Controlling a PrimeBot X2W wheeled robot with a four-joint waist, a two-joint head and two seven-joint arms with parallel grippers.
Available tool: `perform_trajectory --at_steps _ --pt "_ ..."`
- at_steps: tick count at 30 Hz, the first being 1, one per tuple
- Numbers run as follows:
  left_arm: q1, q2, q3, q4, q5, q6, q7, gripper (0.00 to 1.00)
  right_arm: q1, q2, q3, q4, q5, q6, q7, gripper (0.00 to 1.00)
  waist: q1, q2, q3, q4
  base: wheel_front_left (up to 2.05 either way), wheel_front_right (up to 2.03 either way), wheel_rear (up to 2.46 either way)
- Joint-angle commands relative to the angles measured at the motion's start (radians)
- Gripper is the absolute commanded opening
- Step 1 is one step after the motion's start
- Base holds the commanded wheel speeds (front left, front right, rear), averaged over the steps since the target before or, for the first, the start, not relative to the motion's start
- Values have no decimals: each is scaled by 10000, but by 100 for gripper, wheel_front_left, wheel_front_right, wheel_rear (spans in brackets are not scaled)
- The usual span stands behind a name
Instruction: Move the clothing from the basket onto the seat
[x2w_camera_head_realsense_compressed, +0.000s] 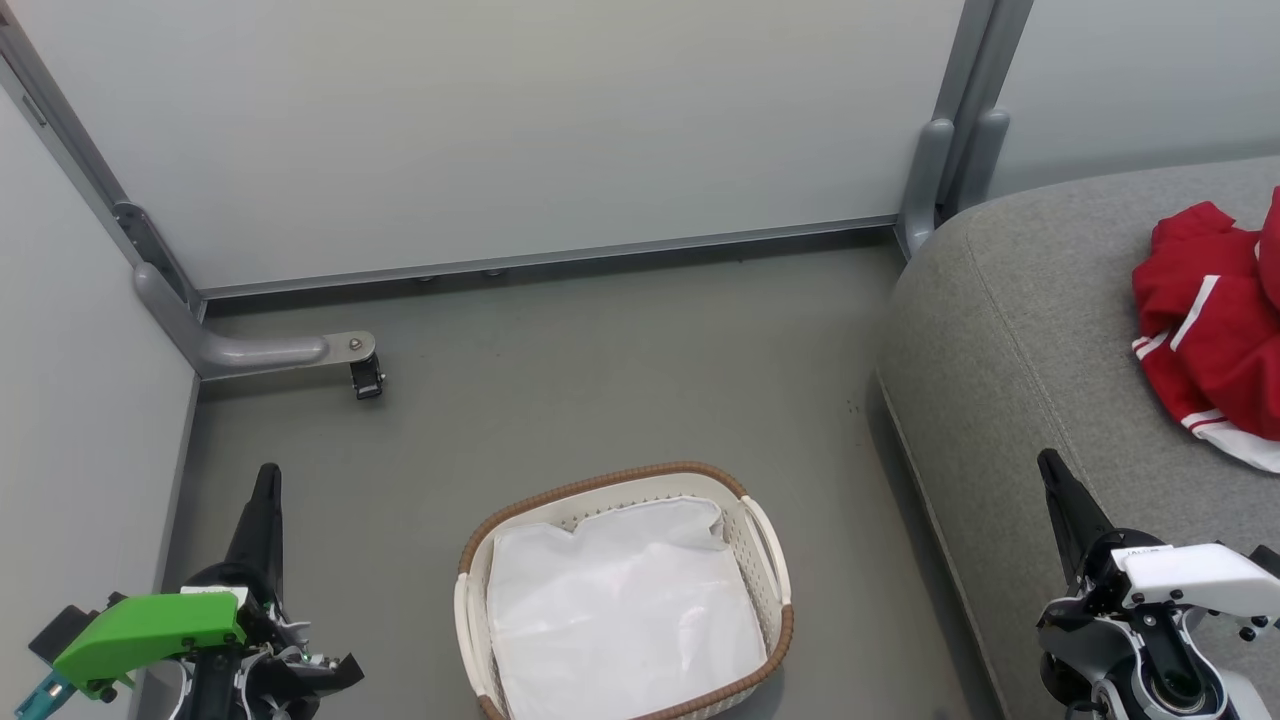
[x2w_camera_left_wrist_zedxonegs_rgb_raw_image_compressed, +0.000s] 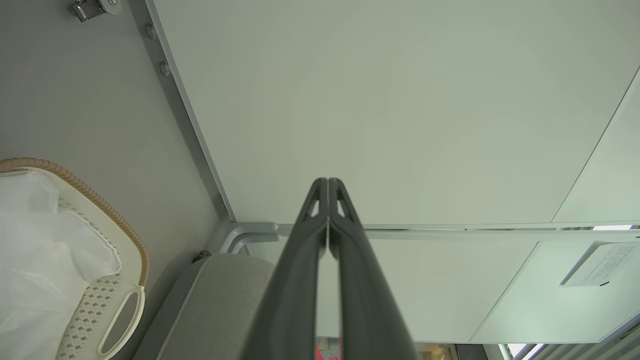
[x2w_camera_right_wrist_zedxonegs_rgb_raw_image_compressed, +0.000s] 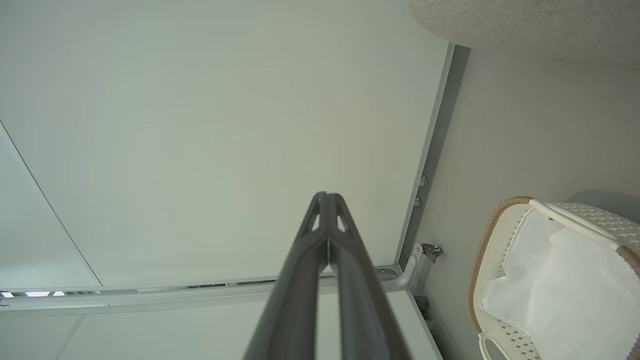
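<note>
Shows left gripper (x2w_camera_head_realsense_compressed: 268, 472) closed and empty, left of basket (x2w_camera_head_realsense_compressed: 772, 640), white liner sheet (x2w_camera_head_realsense_compressed: 620, 610) inside. Shows right gripper (x2w_camera_head_realsense_compressed: 1047, 460) closed, empty, at edge of seat (x2w_camera_head_realsense_compressed: 1020, 330). Places red clothing (x2w_camera_head_realsense_compressed: 1215, 330) heaped on seat: likely soft, light, limp; suits pinching a raised fold.

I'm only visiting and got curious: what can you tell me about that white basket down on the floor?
The oval white perforated plastic basket has a brown woven rim and a white loop handle at each side. It stands upright on the grey floor, left of the grey fabric sofa seat and apart from it. A crumpled plain white liner sheet lies inside, and none of the red striped clothing is in it.
</note>
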Motion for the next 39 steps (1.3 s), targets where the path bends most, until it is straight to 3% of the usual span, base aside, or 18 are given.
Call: perform_trajectory --at_steps 1,39 --pt "-91 3 22 -7 -27 -32 34 0 109 -49 -28 -27 38 0 42 0 0 0 0 0 0 0 0" --pt "-91 4 20 -12 -27 -32 31 0 106 -32 -46 -25 15 0 46 0 0 0 0 0 0 0 0"
